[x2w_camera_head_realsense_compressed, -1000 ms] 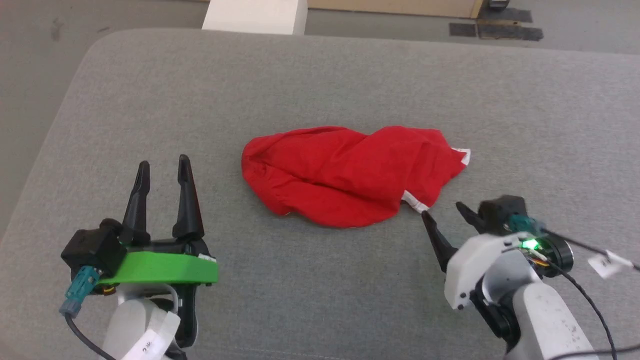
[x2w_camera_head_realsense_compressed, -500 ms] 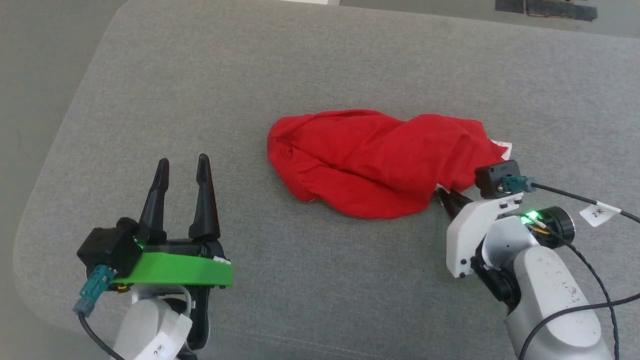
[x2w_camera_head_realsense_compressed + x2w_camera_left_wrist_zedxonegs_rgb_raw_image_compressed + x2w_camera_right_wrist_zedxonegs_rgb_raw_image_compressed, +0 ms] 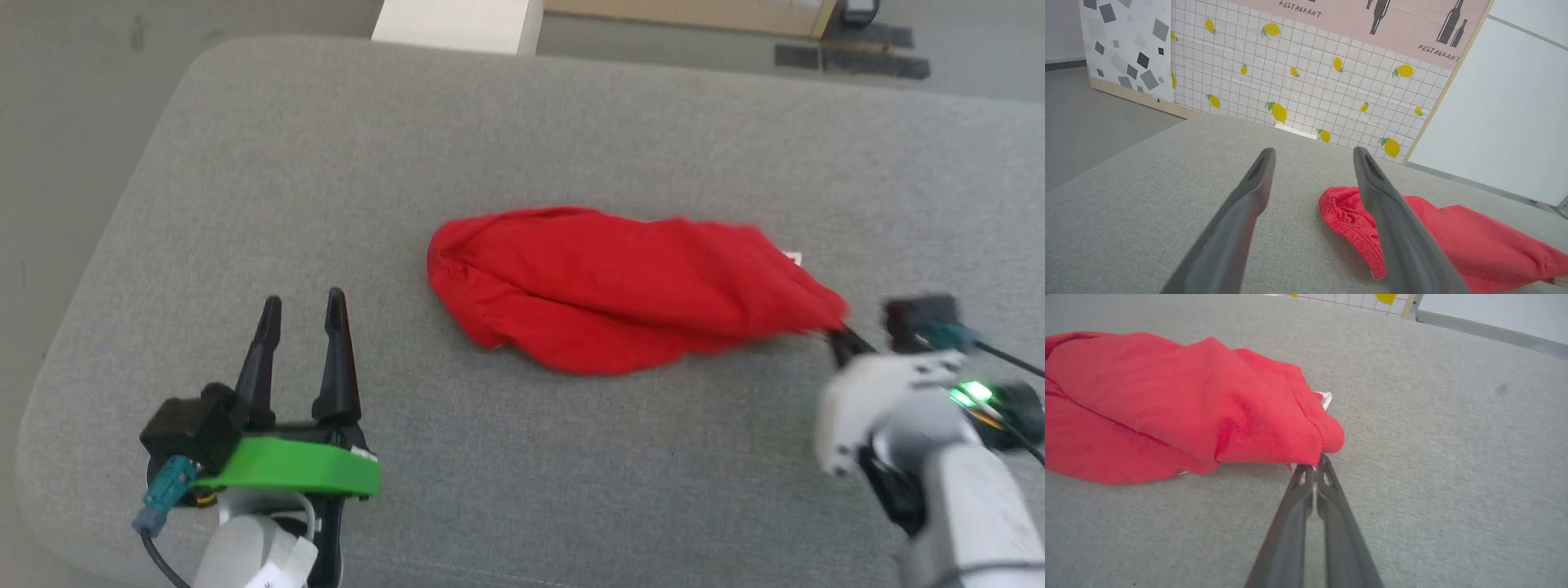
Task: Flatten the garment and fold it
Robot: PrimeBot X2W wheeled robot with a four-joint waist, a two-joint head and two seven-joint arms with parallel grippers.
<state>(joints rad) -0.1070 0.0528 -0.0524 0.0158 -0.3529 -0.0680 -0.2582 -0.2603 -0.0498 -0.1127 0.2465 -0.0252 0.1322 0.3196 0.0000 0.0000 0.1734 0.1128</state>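
My right hand (image 3: 839,336), low and aimed toward 10 o'clock, pinches shut on the 3 o'clock end of the garment (image 3: 620,286), which lies crumpled mid-desk (image 3: 326,163). My left hand (image 3: 300,304), at 8 o'clock, points to 12, spread and empty.

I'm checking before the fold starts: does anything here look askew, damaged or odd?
The bright red thin garment lies bunched and twisted on the grey fabric surface, not flat, white trim poking out at its right end, where the right gripper is shut on it. No tear shows.
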